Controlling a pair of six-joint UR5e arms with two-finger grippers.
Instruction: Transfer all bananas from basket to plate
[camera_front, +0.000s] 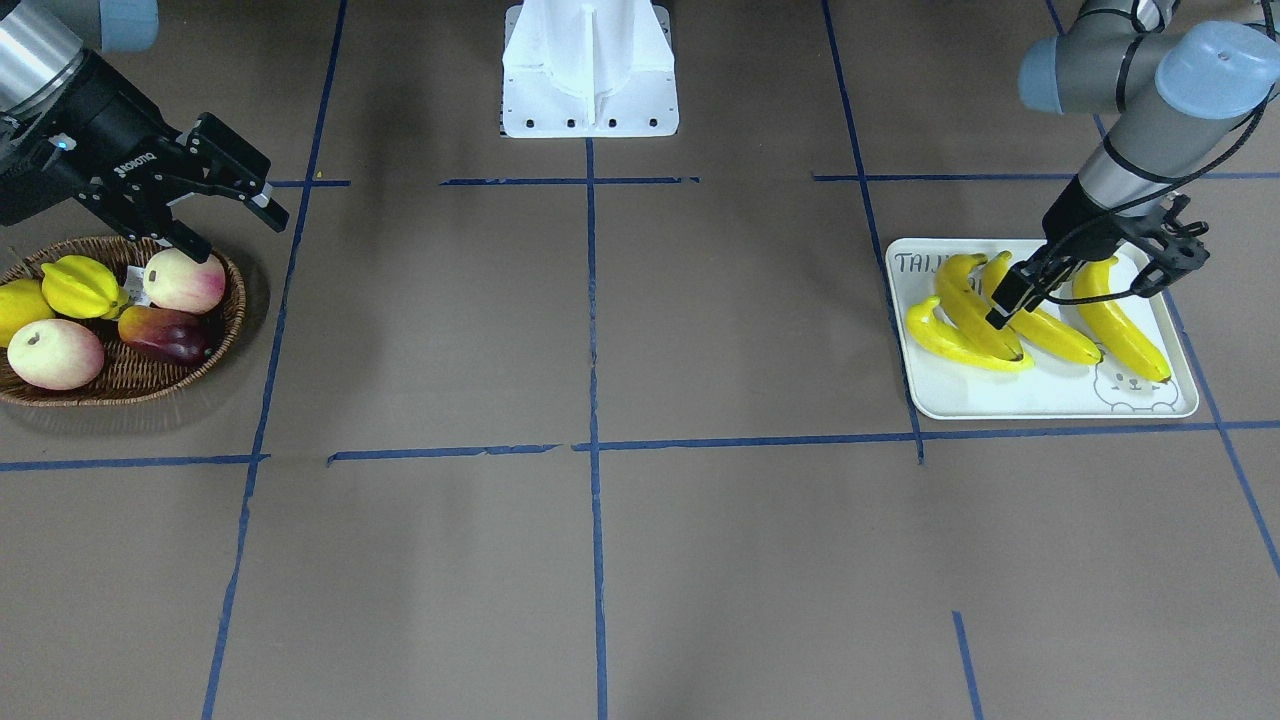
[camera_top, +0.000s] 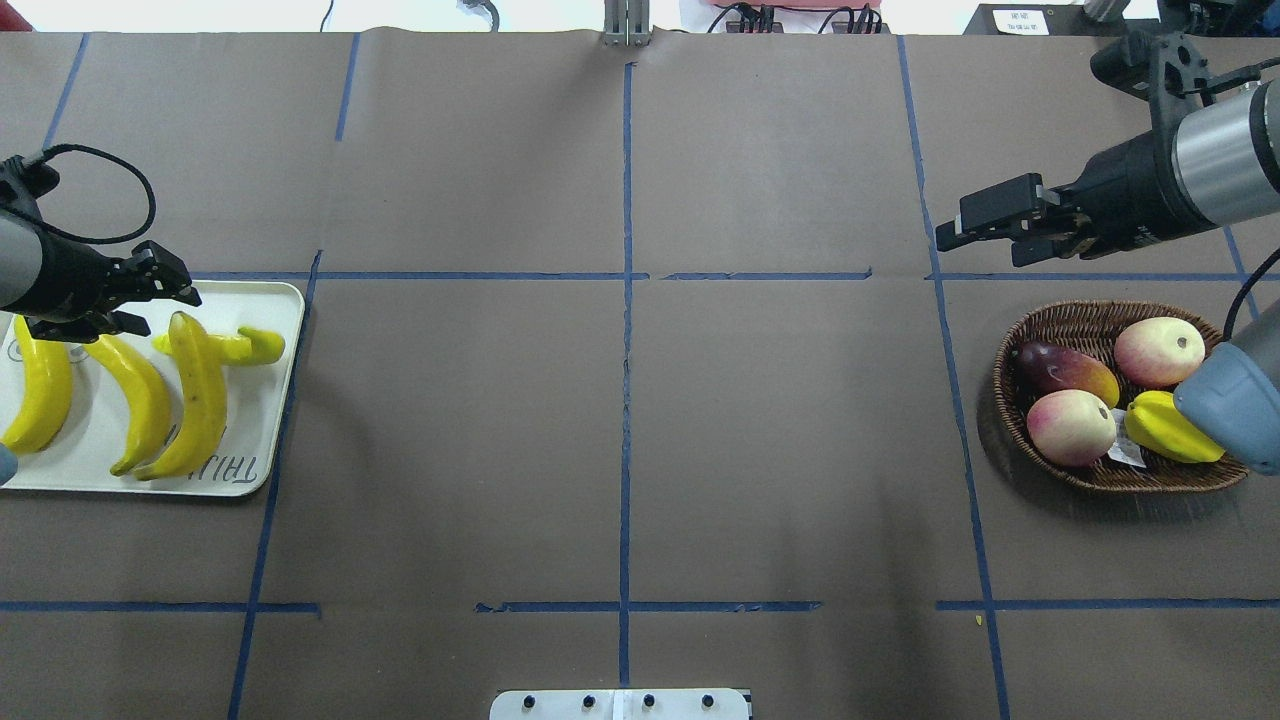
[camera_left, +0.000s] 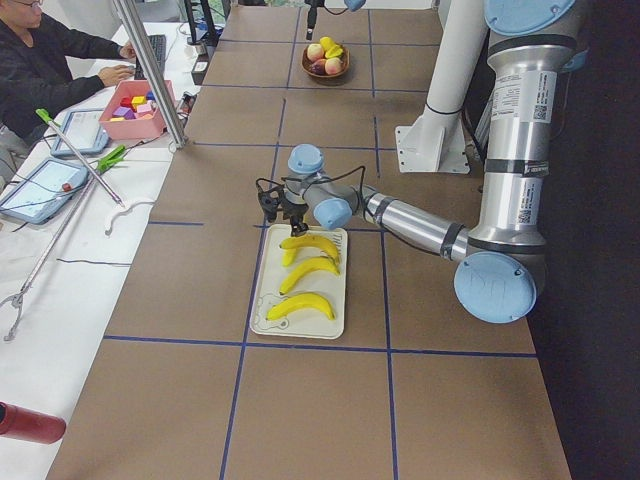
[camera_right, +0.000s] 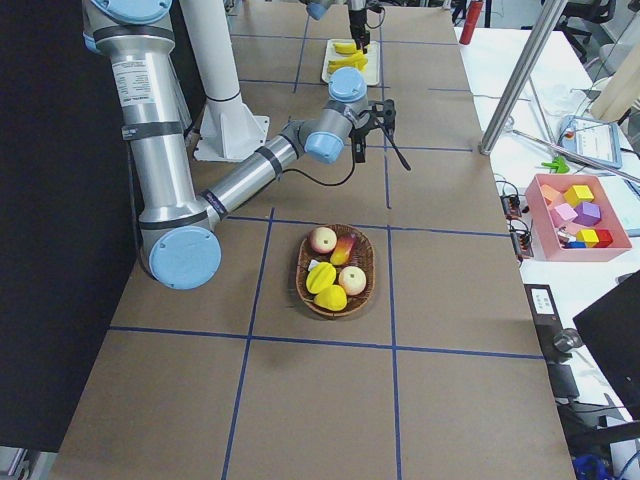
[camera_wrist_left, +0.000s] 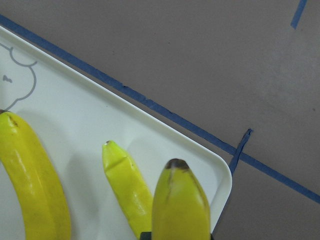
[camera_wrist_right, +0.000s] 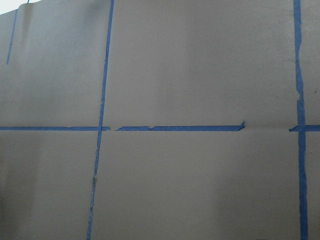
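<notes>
1. The plate (camera_front: 1040, 395) sits on the table (camera_front: 700, 330) at the right of the front-facing view, which is the left edge of the overhead view.
2. Three bananas (camera_front: 975, 315) lie on the plate; the left gripper holds the fourth over it.
   - Two lie roughly side by side.
   - The third, nearest the table's centre, is partly covered by the held one.
3. The left gripper (camera_top: 168, 310) hangs low over the plate's far edge, next to the banana tips.
   - Its fingers are about half open around the held banana.
   - In the left wrist view, one dark banana tip fills the bottom centre of the frame. The plate's rounded corner shows behind it.
4. The basket (camera_front: 130, 375) sits at the left of the front-facing view, well apart from the plate. It holds:
   - a starfruit (camera_front: 80, 285);
   - two pink-and-cream round fruits (camera_front: 185, 280);
   - a dark red mango (camera_front: 165, 335);
   - a round yellow fruit (camera_front: 15, 310) at the frame edge.
5. The right gripper (camera_front: 238, 230) is raised, near the basket's rim on its table-centre side.
   - Its fingers are apart and empty.
   - The right wrist view shows only bare table crossed by blue tape lines (camera_front: 592, 300).
</notes>
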